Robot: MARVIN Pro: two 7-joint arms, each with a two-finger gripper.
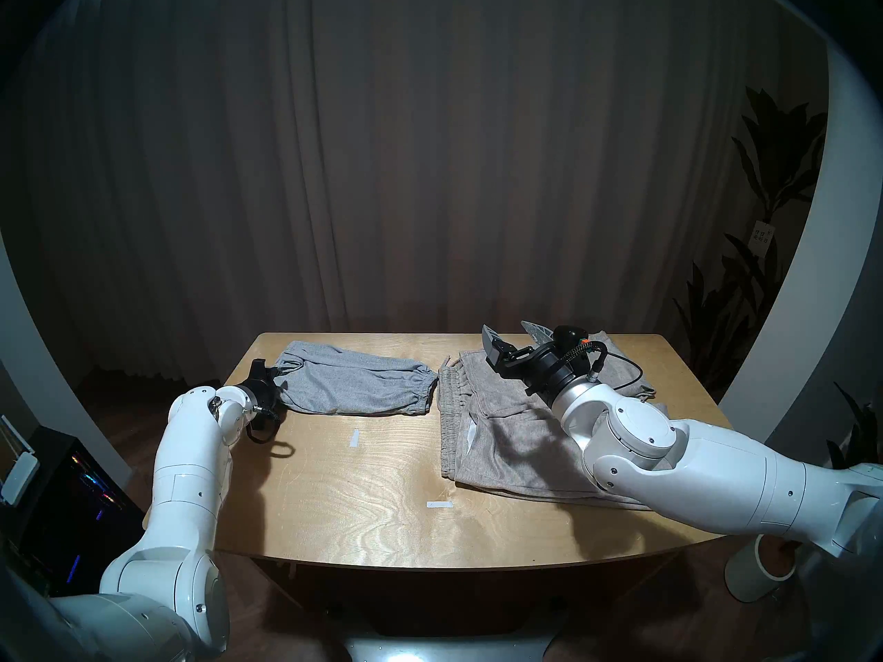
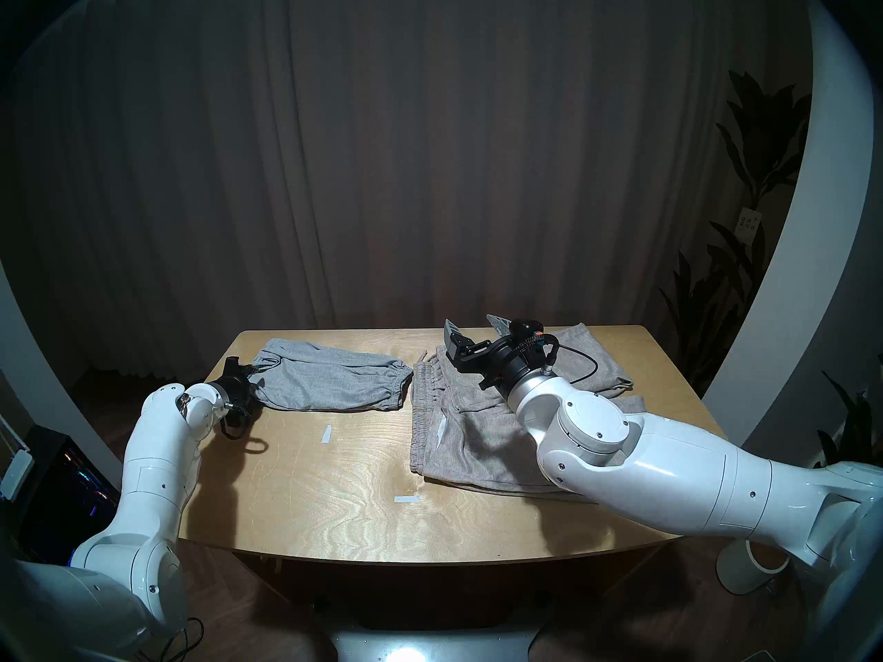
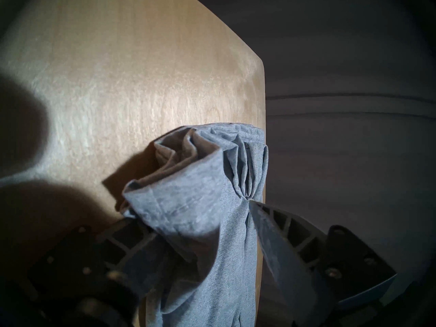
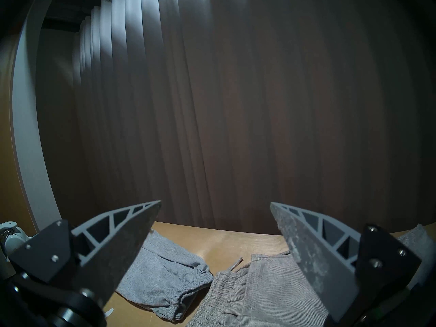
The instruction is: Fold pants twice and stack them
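Note:
The smaller light grey pants (image 1: 353, 384) lie along the back left of the table, folded lengthwise, elastic waistband toward the middle. My left gripper (image 1: 274, 367) is shut on their bunched leg ends at the table's left edge; in the left wrist view the cloth (image 3: 193, 201) fills the gap between the fingers (image 3: 271, 229). The larger beige-grey drawstring pants (image 1: 501, 436) lie spread on the right. My right gripper (image 1: 513, 334) is open and empty, raised above their far part. In the right wrist view (image 4: 215, 202) both pairs show below the fingers.
The wooden table (image 1: 358, 503) bears two white tape marks (image 1: 354, 438) (image 1: 439, 504). A curtain hangs behind it. A white cylinder (image 1: 759, 570) stands on the floor at the right, plants beyond it. A dark lit case (image 1: 71, 479) stands at the left.

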